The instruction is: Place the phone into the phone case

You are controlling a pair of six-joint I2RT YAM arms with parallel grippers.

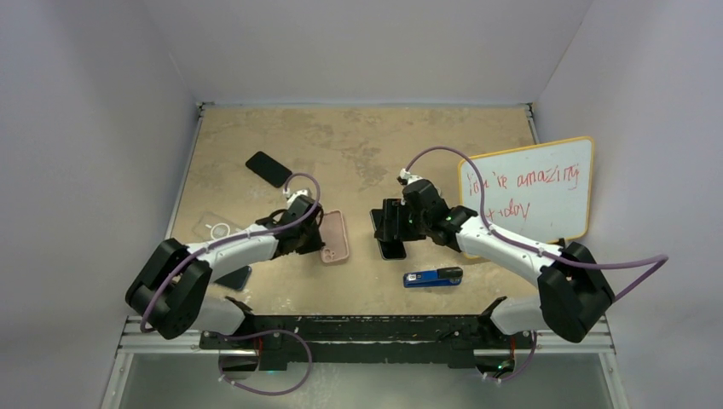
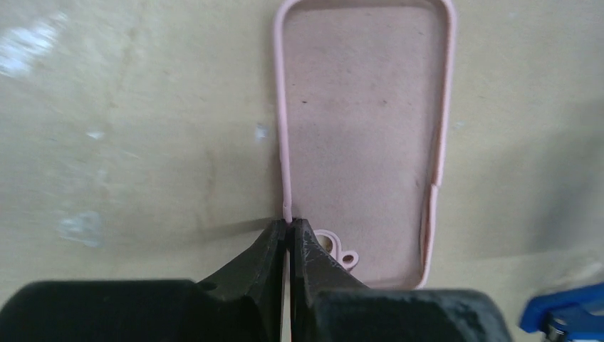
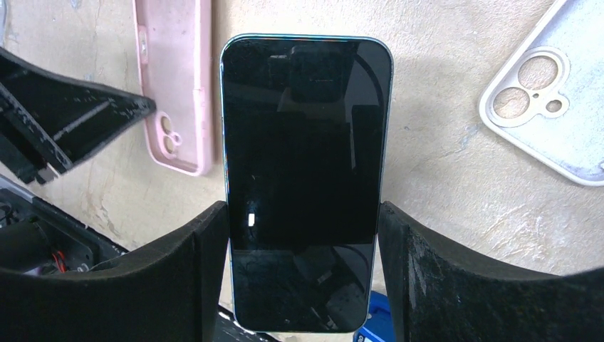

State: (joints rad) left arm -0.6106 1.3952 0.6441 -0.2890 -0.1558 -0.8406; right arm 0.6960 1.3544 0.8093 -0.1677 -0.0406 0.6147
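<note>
Pink rubbery phone case first: we see it lying flat, hollow side up, on the tan mottled tabletop, left of centre and just beside the left gripper. From the left wrist we find that gripper clenched on the case, its two black fingers pressed together over the thin raised rim of one long side, close to the end with the camera cut-out. The right gripper stands a little way off at the table's middle, and its wrist view shows it grasping the black-screened, blue-edged phone across its width, one dark pad against each long side, with the screen facing the camera. That phone is held above the table. The phone and the pink case are apart, side by side, with bare table between them. A white phone case with round camera holes lies off to the other side in that wrist view. Elsewhere we note a second black phone farther back on the left, a small blue and black tool near the front edge, and a yellow-framed whiteboard with red writing leaning at the right.
</note>
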